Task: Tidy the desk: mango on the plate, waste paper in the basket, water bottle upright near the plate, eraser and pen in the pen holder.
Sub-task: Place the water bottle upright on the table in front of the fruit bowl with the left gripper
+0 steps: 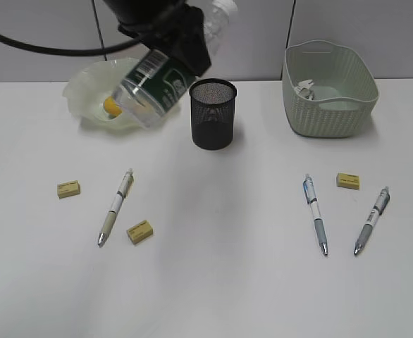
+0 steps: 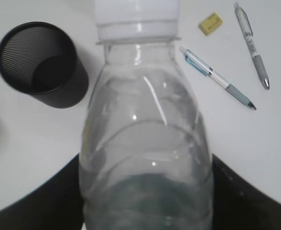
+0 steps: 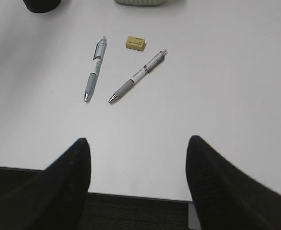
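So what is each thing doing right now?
water bottle: tilted, held in the air, cap on
left end effector: shut on the bottle
right end effector: open, empty
mango: in the plate
waste paper: in the basket
pen holder: upright
pens, erasers: lying on the desk

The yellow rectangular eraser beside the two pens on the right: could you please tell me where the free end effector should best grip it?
Come straight down with the right end effector and pinch the yellow rectangular eraser across its two long sides: it lies flat on the white desk, clear of both pens.
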Controlling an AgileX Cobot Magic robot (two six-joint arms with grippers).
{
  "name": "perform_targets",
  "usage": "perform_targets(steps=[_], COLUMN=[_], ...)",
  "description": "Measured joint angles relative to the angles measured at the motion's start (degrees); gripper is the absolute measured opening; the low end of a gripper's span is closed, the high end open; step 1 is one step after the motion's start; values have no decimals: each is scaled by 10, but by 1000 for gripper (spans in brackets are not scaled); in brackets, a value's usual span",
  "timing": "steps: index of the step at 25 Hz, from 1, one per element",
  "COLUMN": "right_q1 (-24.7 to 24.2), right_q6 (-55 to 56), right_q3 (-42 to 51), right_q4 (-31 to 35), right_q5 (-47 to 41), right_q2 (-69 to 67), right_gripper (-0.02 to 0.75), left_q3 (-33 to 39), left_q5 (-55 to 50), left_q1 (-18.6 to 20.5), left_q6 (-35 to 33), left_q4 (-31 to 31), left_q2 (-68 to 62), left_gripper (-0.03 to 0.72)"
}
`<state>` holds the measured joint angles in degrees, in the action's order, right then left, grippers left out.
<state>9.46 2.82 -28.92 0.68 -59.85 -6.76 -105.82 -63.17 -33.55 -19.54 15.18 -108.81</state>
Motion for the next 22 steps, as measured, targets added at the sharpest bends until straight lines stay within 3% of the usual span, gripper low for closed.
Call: perform_targets(steps=[6,9,17,22], right_q1=[0,0,0,0], right_q6=[0,0,0,0], right_q3=[0,0,0,0], right_q4=[0,0,0,0], right_q5=[0,0,0,0], right_q2=[0,0,0,0], right_gripper=[496,496,495,495], left_q3=[3,40,316,493], left_q5=[-30,-19,192,413], left_q1=[87,120,198,209], left_q6=[4,8,11,11], left_q4=[23,27,53,69], left_q2=[33,66,225,325], left_gripper=[508,508,508,508])
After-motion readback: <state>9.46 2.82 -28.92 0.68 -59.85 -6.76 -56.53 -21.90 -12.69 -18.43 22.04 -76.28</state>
